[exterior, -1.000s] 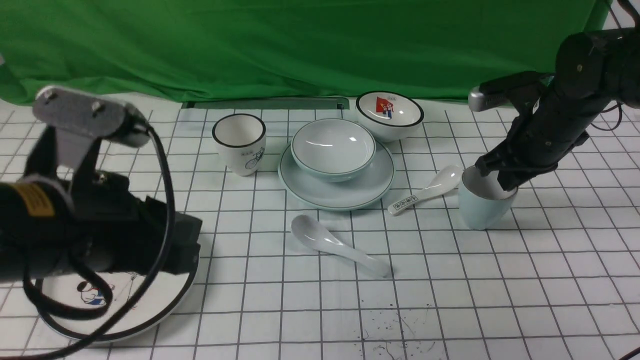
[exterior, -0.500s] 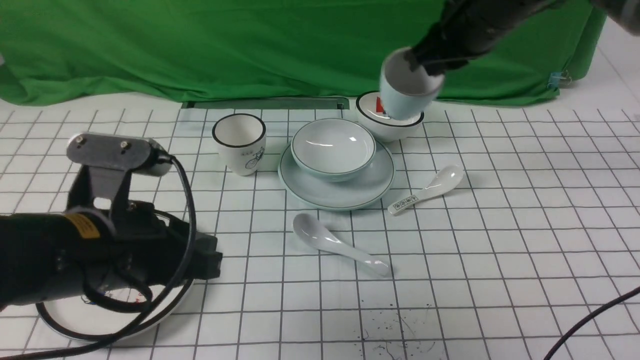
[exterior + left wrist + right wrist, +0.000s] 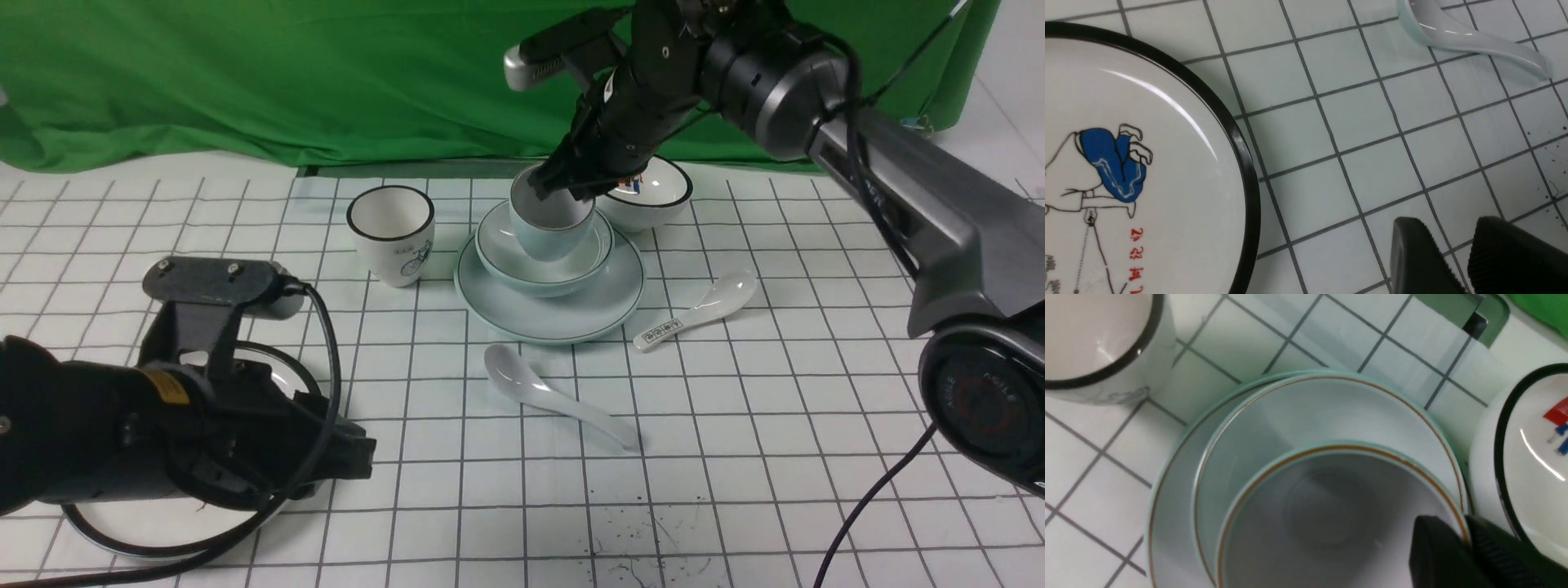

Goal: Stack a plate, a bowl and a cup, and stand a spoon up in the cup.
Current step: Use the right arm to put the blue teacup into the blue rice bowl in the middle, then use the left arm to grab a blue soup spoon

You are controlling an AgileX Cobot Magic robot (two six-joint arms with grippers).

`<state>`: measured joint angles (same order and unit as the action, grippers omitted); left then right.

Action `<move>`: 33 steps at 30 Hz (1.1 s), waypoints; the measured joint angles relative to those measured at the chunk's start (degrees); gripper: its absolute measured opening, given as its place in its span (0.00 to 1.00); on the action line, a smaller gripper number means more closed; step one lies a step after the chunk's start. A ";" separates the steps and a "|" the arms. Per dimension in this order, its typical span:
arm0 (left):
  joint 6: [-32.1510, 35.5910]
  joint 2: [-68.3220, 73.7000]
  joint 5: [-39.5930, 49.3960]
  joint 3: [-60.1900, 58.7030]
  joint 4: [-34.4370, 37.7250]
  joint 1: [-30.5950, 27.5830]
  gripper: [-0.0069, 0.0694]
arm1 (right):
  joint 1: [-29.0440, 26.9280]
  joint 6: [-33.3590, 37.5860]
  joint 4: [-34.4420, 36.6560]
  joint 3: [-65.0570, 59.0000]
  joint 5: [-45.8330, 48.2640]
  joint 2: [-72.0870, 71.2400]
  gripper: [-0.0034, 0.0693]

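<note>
Two plates (image 3: 555,320) (image 3: 167,516), two bowls (image 3: 522,276) (image 3: 655,202), two cups (image 3: 392,238) (image 3: 552,235), two spoons (image 3: 555,400) (image 3: 704,310).

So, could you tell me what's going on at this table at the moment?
The right gripper pinches the cup by its rim, one finger inside and one outside, and has it down in the bowl, which sits on the plate. Whether the cup's base rests in the bowl yet is unclear. The spoon lies on the table in front of the plate, untouched. The left gripper is empty, jaws slightly apart, low beside the cartoon plate.
</note>
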<state>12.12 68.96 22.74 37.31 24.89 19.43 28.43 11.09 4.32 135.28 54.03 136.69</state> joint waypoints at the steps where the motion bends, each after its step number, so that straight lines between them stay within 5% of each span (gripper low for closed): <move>1: 0.07 0.01 0.00 0.00 0.10 0.00 0.31 | 0.00 -0.16 0.00 0.00 -0.28 0.14 0.15; 14: 0.36 0.26 -0.05 0.00 0.87 0.00 0.31 | 0.00 -2.24 -0.19 -2.59 -1.73 1.15 0.26; 20: 2.41 0.38 1.09 1.30 4.50 0.00 0.33 | 0.00 -2.42 -0.19 -2.70 -1.86 0.65 0.46; 26: 5.90 3.82 11.14 11.53 4.74 0.00 0.37 | 0.00 -2.44 -0.13 -2.94 1.30 -4.33 0.61; 33: 5.78 14.34 18.65 22.20 5.14 0.09 0.41 | 0.00 -1.20 -0.22 -3.01 8.99 -13.60 0.58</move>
<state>17.90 83.30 41.39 59.50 30.03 19.52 28.43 9.89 4.10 132.27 63.02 123.09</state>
